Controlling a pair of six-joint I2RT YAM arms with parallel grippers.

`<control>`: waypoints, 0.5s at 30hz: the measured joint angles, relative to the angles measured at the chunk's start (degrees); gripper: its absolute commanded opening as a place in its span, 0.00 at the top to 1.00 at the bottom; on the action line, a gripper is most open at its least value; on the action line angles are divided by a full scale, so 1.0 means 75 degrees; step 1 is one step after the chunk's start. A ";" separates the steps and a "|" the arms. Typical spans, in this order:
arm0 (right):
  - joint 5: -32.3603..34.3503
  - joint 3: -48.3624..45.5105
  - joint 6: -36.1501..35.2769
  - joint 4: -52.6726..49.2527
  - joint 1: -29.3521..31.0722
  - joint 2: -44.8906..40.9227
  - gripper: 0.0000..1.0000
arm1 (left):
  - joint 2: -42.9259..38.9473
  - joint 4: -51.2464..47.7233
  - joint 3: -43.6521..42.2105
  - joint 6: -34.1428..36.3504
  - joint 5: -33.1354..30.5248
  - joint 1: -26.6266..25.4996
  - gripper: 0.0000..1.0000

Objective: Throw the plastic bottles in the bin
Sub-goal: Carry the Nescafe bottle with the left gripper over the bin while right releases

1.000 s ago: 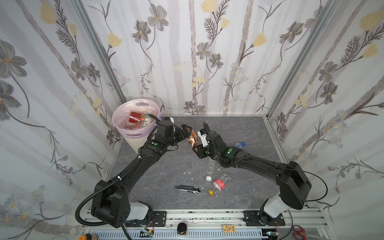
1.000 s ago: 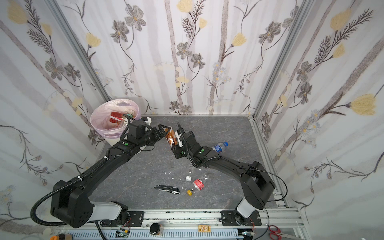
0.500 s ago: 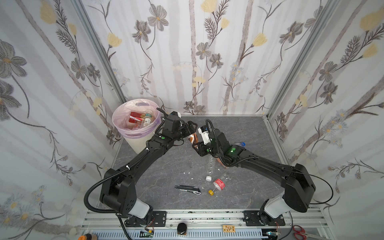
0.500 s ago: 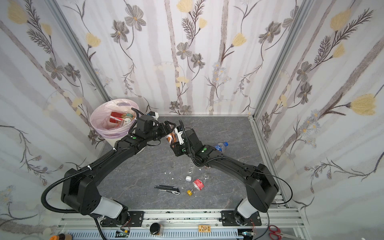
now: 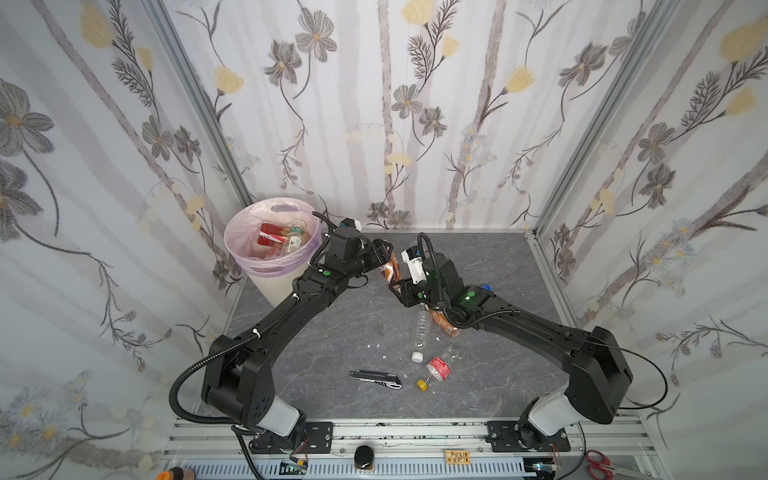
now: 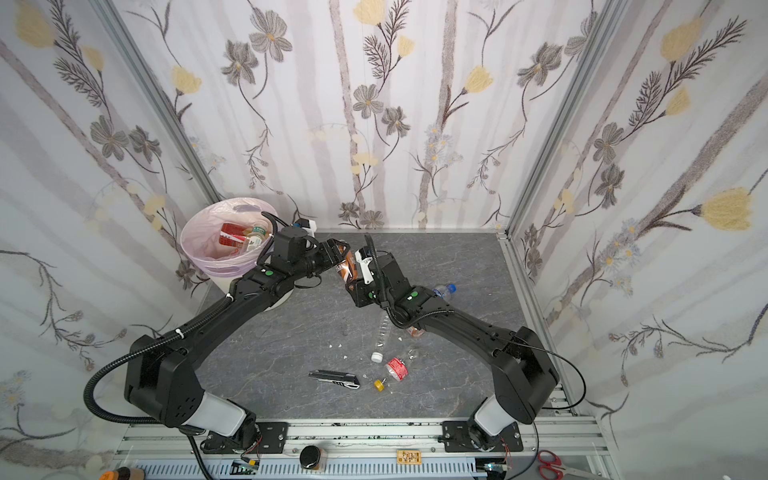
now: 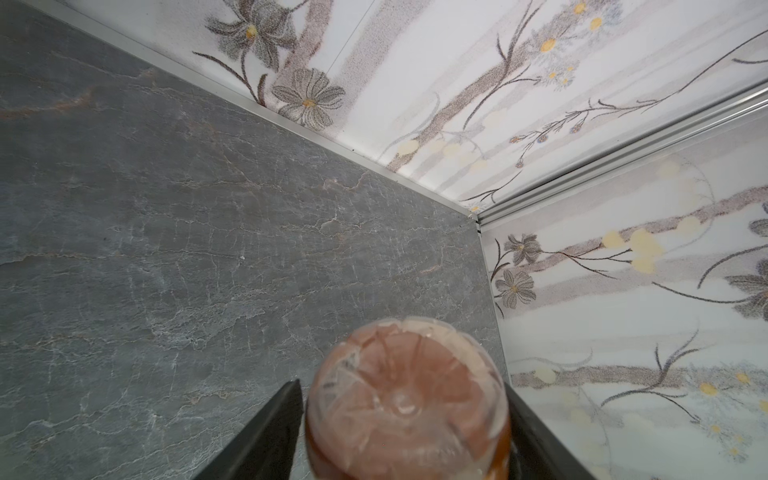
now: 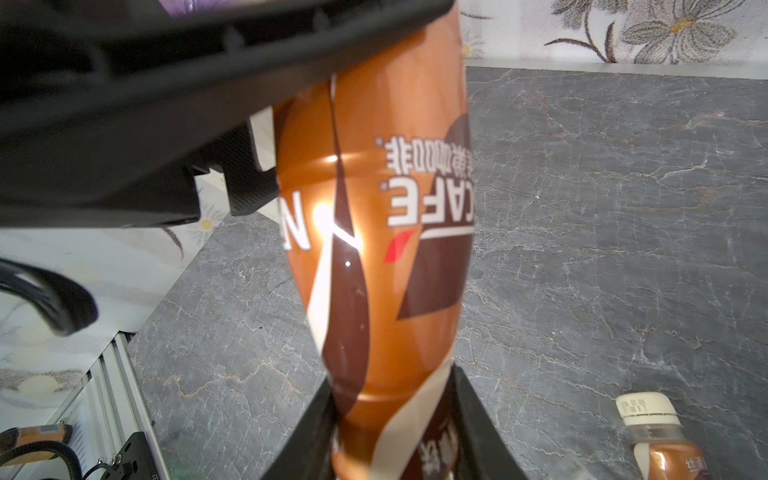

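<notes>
An amber coffee bottle (image 5: pixel 390 268) (image 6: pixel 345 266) hangs above the table between both arms. My right gripper (image 8: pixel 390 380) is shut on its narrow end (image 8: pixel 386 249). My left gripper (image 7: pixel 402 384) has closed round its base (image 7: pixel 409 399), a finger against each side. The cream bin (image 5: pixel 282 286) with its pink bag stands just left of my left gripper (image 5: pixel 385 258), with bottles (image 5: pixel 270 239) inside. On the table lie a clear bottle (image 5: pixel 420 336), a crushed red-labelled one (image 5: pixel 438 368), another amber one (image 8: pixel 652 432) and a blue-capped one (image 5: pixel 484 287).
A grey-black utility knife (image 5: pixel 376 379) lies near the front of the table, beside a yellow cap (image 5: pixel 422 384). Small white scraps dot the middle. Flowered walls close the table on three sides; a metal rail (image 5: pixel 374 432) runs along the front.
My left gripper has swung right, away from the bin, onto the bottle that my right gripper holds up, and its jaws have narrowed round the base. The right arm has barely moved.
</notes>
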 measured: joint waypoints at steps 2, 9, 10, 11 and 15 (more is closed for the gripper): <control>-0.0055 -0.0015 0.0006 0.0015 -0.0090 -0.0006 0.65 | -0.0032 0.0006 0.0000 0.0003 -0.0044 0.0000 0.27; -0.0032 -0.0076 0.0122 0.0009 -0.0187 -0.0041 0.65 | 0.0009 0.0023 0.0000 0.0023 -0.0055 -0.0006 0.37; -0.0035 -0.0085 0.0119 0.0009 -0.0187 -0.0052 0.65 | 0.0023 0.0026 0.0000 0.0023 -0.0052 -0.0006 0.34; -0.0044 -0.0090 0.0114 0.0009 -0.0187 -0.0058 0.65 | 0.0044 0.0029 0.0003 0.0023 -0.0052 -0.0006 0.31; -0.0146 -0.0114 0.0117 0.0020 -0.0198 -0.0087 0.65 | 0.0152 0.0020 0.0023 0.0026 -0.0052 -0.0006 0.20</control>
